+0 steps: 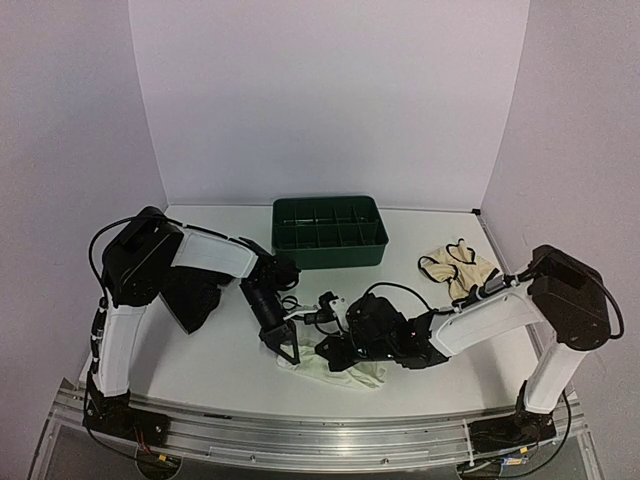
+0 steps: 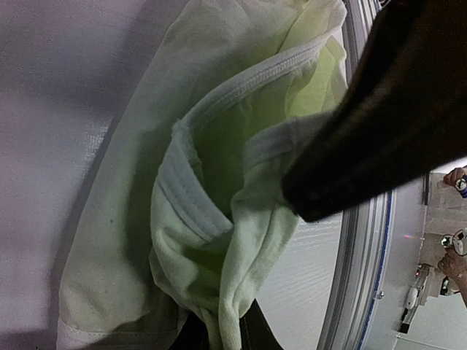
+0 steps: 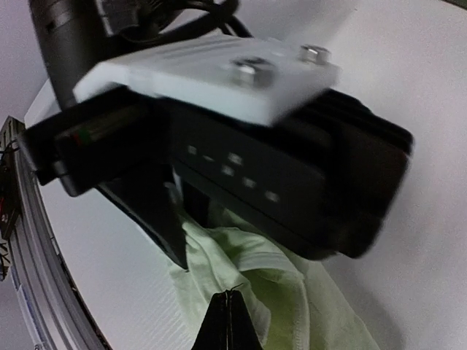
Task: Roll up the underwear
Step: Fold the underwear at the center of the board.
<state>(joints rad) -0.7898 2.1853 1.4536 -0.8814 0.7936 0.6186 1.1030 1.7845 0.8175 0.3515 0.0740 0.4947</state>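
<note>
The pale mint-white underwear lies bunched near the table's front edge, between both arms. My left gripper is shut on a twisted fold of it, and the waistband curls open above the fingers. My right gripper is shut with its tips together just over the mint cloth, close under the left gripper's body. The cream underwear with dark edging lies at the right. A dark cloth, likely the black underwear, sits under my left arm.
A dark green compartmented tray stands at the back centre. The metal rail runs along the table's near edge, close to the mint cloth. White walls enclose the table at the back and both sides.
</note>
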